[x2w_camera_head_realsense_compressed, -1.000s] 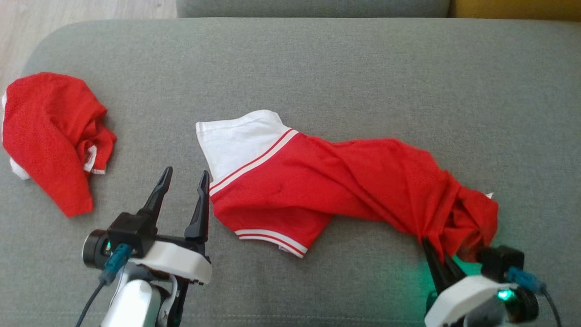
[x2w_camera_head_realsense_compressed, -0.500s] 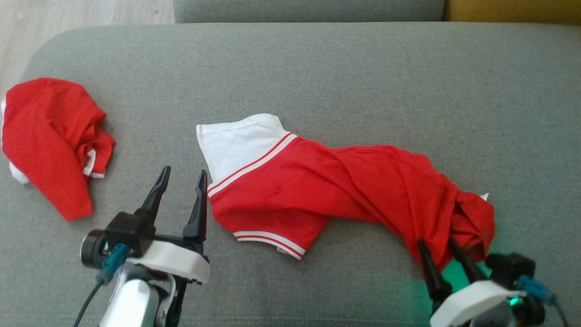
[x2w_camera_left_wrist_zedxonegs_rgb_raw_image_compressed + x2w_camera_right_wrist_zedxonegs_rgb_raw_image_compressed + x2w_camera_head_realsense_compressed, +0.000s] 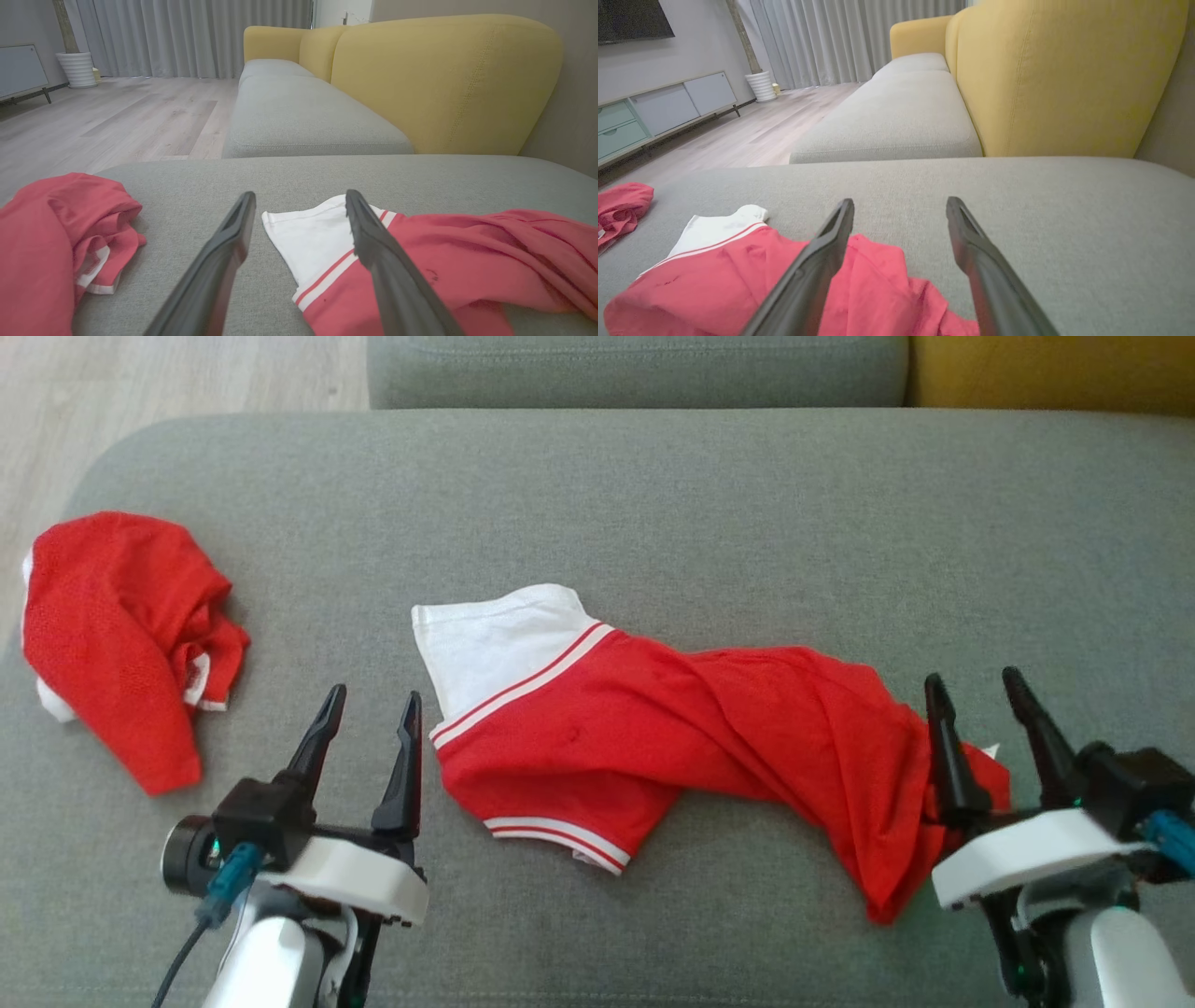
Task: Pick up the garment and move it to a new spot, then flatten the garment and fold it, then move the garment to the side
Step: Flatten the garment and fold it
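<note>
The right wrist view adds a low cabinet (image 3: 663, 109). The left tool (image 3: 373, 695) and right tool (image 3: 974, 679) are spread wide and hold nothing; the garment (image 3: 709, 737) lies free.

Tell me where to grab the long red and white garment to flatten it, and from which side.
Probably take the garment by its white panel at the left end, coming from the near side with the left end effector: it lies flat beside those open fingers. The right end is twisted.
</note>
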Tool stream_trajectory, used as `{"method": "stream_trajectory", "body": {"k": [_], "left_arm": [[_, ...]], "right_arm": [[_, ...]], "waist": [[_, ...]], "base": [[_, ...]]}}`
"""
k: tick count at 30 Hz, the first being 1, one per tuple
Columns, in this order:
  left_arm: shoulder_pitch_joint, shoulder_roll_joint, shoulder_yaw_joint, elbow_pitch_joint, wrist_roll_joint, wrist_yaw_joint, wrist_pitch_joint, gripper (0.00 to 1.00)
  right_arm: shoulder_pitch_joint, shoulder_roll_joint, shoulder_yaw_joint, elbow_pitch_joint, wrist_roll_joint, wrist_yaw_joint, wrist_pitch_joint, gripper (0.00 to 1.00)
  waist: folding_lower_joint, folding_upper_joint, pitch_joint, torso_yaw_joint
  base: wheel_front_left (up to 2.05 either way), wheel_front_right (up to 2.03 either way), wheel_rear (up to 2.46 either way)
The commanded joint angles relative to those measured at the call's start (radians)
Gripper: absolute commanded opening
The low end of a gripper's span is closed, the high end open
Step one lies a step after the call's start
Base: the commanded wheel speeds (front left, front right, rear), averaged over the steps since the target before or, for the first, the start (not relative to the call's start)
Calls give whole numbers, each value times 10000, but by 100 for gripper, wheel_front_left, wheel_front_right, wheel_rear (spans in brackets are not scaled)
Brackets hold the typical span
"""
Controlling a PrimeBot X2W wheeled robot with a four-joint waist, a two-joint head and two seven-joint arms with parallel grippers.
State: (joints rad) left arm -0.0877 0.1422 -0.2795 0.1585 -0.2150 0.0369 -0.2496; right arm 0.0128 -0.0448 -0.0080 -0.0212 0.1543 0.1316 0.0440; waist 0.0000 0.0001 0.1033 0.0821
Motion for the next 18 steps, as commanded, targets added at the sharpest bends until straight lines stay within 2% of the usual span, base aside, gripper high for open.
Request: {"method": "stream_trajectory", "body": {"k": [1,18], "left_arm": [[-204,184,322,-363,-2,84,-122,100],[-51,290,129,-431,-25,175,-98,100]], "right_arm": [[-424,-54,148,-384,-119,-9,-35,100],[-354,-54,-3,-296,-241,-9,46,100]], "waist": [[0,-1,-77,30],[0,-1,-207,88]], "base": [[0,0,0],[0,0,0]]}}
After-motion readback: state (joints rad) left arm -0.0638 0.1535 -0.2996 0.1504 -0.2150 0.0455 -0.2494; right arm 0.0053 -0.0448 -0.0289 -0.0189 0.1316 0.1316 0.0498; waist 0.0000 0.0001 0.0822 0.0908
